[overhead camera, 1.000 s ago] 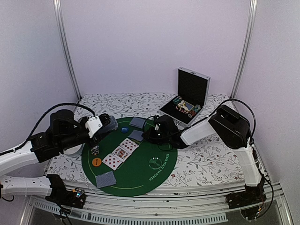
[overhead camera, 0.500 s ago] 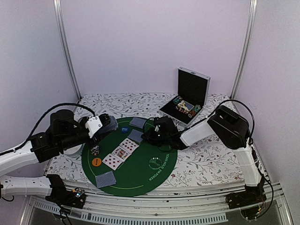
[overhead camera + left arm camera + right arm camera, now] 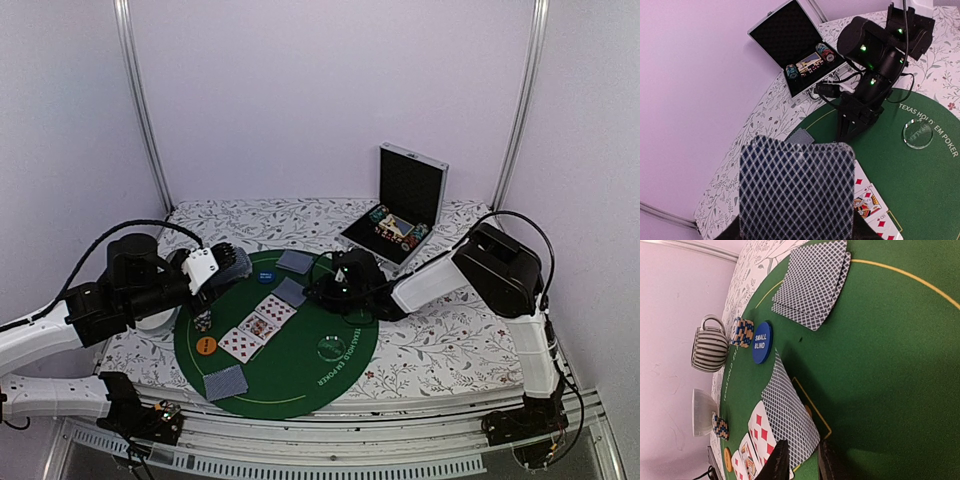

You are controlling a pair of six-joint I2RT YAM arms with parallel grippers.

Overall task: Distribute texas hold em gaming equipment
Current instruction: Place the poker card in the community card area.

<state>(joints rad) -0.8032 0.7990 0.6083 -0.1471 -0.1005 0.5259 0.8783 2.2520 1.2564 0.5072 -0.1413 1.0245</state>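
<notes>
Left gripper (image 3: pixel 228 266), at the left rim of the green mat (image 3: pixel 300 385): closed on a pack of grey-blue-backed cards (image 3: pixel 797 190), which stands directly before its wrist camera and hides the fingers. Right gripper (image 3: pixel 804 446), low over the mat: fingers a narrow gap apart and gripping nothing, with one face-down card (image 3: pixel 787 410) bent, its far corner raised off the mat, its near corner at the fingertips. Face-up cards (image 3: pixel 756 437) lie just beside that card, the blue SMALL BLIND disc (image 3: pixel 761 342) and a chip stack (image 3: pixel 741 332) sit side by side just beyond it, and a face-down pair (image 3: pixel 812 282) lies farther ahead of the fingers.
</notes>
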